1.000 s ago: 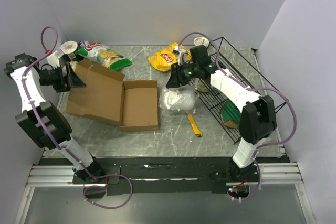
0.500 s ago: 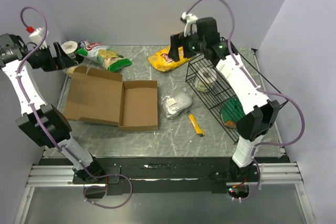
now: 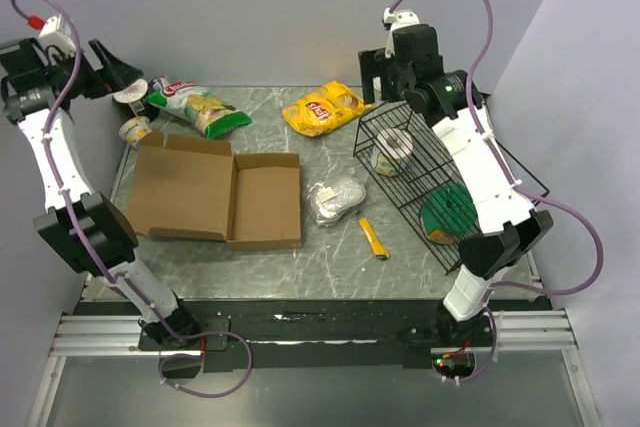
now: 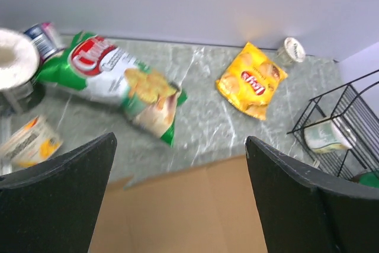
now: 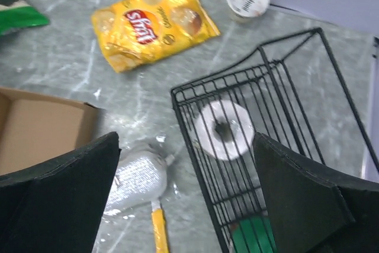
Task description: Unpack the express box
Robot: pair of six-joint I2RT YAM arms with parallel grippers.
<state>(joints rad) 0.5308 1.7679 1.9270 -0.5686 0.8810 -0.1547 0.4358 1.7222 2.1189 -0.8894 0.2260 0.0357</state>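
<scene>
The express box (image 3: 215, 192) lies open and flat on the left half of the table, its lid spread to the left and its tray showing nothing inside. It shows at the bottom of the left wrist view (image 4: 195, 205) and at the left edge of the right wrist view (image 5: 35, 134). My left gripper (image 3: 118, 72) (image 4: 180, 140) hangs open, high above the table's back left corner. My right gripper (image 3: 378, 67) (image 5: 186, 137) is open too, raised above the far end of the black wire basket (image 3: 440, 177). Neither holds anything.
Green chip bag (image 3: 195, 102) (image 4: 118, 81) and yellow chip bag (image 3: 322, 109) (image 5: 151, 22) lie at the back. A silvery pouch (image 3: 335, 197) (image 5: 139, 176) and yellow knife (image 3: 372, 238) lie right of the box. The basket (image 5: 266, 128) holds a paper roll (image 5: 225, 130) and a green item (image 3: 448, 215). Cups (image 3: 135, 130) stand far left.
Both arms rose and pulled back toward the rear wall. Both grippers opened. The box lid, tilted up at the left gripper before, now lies flat.
</scene>
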